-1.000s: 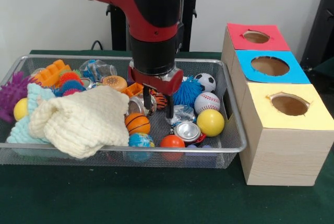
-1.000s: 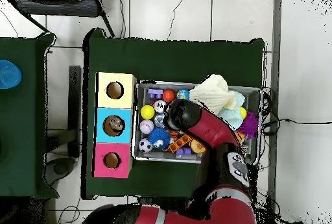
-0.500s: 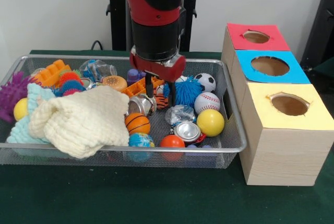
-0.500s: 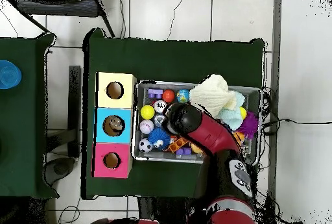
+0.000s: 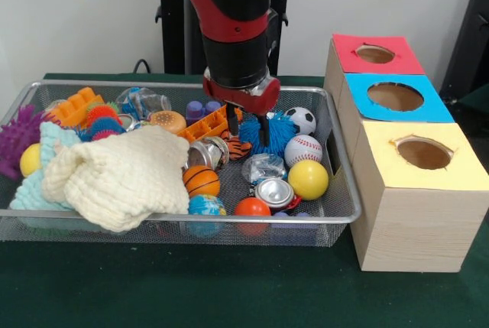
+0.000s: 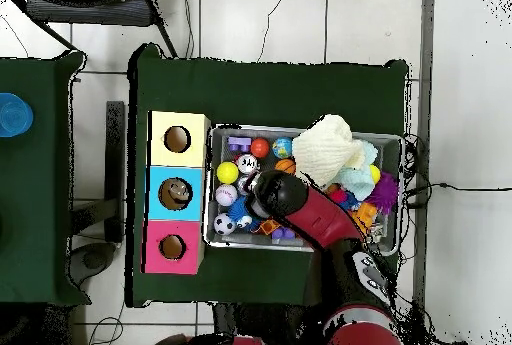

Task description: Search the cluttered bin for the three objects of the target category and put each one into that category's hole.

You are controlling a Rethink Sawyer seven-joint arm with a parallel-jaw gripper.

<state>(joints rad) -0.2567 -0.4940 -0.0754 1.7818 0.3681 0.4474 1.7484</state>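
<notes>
Front view, left to right: the wide silver wire-mesh bin sits on the dark green surface, holding a purple spiky ball at its left end, then a cream knitted cloth heaped over the near left half. One crinkled clear plastic bottle with a bluish label lies at the far rim, left of centre; a second clear bottle lies mid-bin beside a shiny round metal can. The red and black gripper hangs above the blue spiky ball, its two dark fingers parted and grasping nothing. Right of the bin stands the wooden box with red, blue and yellow holed tops
</notes>
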